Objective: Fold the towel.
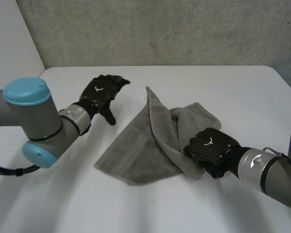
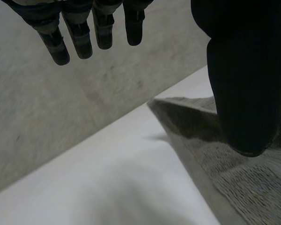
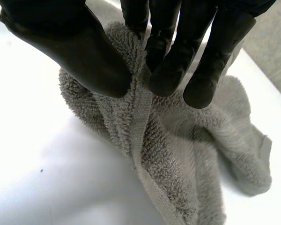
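The right hand (image 1: 211, 148) was closed on the towel (image 1: 145, 145). In its own wrist view, the thumb (image 3: 84, 56) and the fingers (image 3: 171, 70) pinched the flat band (image 3: 141, 112) that ran along the towel's edge. This hand was at the right side of the towel, on the side nearer the robot.

The left hand (image 1: 101, 94) was open. Its fingers were straight and held nothing. It hung above the white table (image 1: 223, 87), a little way from the towel's left side and not touching it.

The grey towel lay near the middle of the table, between the two hands. It was not flat. One part lay spread out on the left side. Another part stood up in a tall ridge that ran away from the robot. The right side was bunched up in soft lumps around the right hand.

I think the job had only just got going. There was no neat fold to see, and the edges did not line up. The towel had to be smoothed out or laid over itself, and then pressed flat. The left hand had no hold on it yet.

There were no words to read on the towel or the table. Each hand had a small white mark (image 1: 99, 89) on its back. It looked like a little shape, not letters.
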You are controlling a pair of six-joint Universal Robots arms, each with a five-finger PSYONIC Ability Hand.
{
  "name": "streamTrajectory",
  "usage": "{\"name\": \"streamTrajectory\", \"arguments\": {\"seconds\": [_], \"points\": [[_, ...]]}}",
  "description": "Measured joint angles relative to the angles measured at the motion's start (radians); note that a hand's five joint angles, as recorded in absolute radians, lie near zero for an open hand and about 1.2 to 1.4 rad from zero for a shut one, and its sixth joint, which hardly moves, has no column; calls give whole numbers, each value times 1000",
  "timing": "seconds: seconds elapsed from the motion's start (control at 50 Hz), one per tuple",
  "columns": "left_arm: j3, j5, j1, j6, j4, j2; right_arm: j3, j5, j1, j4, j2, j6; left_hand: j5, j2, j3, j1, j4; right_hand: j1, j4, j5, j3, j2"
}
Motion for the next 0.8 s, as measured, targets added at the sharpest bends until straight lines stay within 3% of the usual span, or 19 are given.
{"name": "streamTrajectory", "arguments": {"seconds": [0.26, 0.54, 0.8], "points": [[244, 170, -47, 103, 40, -204, -15, -86, -6, 84, -70, 3, 0, 10, 9, 3, 5, 0, 0, 0, 0, 0], [631, 209, -107, 102, -78, -442, -12, -100, -1, 106, -124, 13, 172, 196, 195, 190, 193, 0, 0, 0, 0, 0], [832, 248, -150, 117, -180, -574, -11, -105, -4, 109, -177, 22, 411, 437, 436, 434, 436, 0, 0, 0, 0, 0]]}}
